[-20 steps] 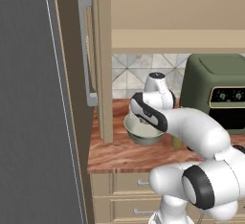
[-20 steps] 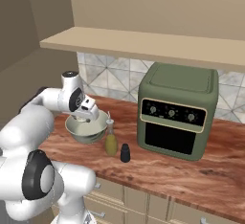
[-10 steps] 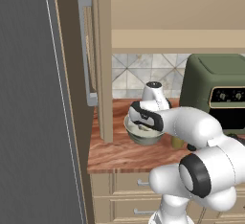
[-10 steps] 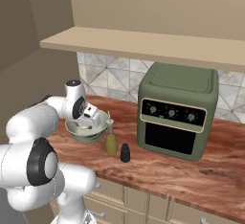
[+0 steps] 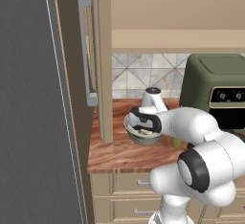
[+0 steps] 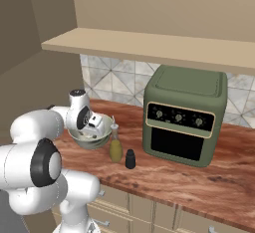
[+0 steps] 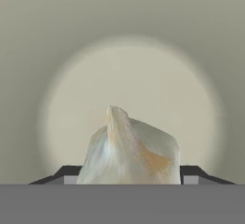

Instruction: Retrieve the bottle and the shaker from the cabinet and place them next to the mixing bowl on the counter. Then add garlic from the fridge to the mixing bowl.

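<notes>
Pale, papery garlic sits right at our fingertips, which bracket it on either side, so we read the gripper as clamped on the garlic. Behind it lies the bowl's smooth grey-green inside, its lighter floor directly past the clove. From the right base camera the hand hangs inside the bowl, tilted down. The bottle stands just beside the bowl at its 4 o'clock, and the shaker just beyond the bottle at 4 o'clock again, all on the counter. The oven sits farther along at 3 o'clock. Since a second ago the wrist has dropped from above the rim into the bowl, and the arm has reached farther forward.
</notes>
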Controlling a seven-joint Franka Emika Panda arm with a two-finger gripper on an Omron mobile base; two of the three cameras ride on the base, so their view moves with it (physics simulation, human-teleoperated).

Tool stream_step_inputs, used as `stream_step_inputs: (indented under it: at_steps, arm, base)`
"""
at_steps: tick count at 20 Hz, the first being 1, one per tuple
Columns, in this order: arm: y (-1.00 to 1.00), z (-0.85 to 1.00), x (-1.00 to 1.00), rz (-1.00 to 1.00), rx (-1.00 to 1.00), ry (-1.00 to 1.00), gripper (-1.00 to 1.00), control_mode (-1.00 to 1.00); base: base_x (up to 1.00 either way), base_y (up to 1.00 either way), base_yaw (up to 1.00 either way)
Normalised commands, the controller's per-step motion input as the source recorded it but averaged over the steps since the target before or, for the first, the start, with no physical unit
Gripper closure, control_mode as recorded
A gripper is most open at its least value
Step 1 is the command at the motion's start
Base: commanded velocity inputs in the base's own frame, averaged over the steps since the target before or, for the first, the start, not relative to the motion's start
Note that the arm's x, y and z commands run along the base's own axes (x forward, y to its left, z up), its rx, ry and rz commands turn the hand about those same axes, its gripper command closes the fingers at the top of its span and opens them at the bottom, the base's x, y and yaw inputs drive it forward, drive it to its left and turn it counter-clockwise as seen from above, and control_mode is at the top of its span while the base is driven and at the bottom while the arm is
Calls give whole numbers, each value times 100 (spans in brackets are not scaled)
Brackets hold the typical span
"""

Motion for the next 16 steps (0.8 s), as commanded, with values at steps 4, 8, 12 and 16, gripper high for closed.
stream_step_inputs:
  at_steps: [4, 8, 12, 16]
  arm:
    - [3, 0, 33, 0, 0, 0, 100, -100]
    - [0, 0, 31, 0, 0, 0, 100, -100]
    - [0, -12, 21, 0, 0, 0, 100, -100]
    - [0, -23, 14, 0, 0, 0, 100, -100]
  base:
    - [0, 0, 0]
    - [0, 0, 0]
    - [0, 0, 0]
    - [0, 0, 0]
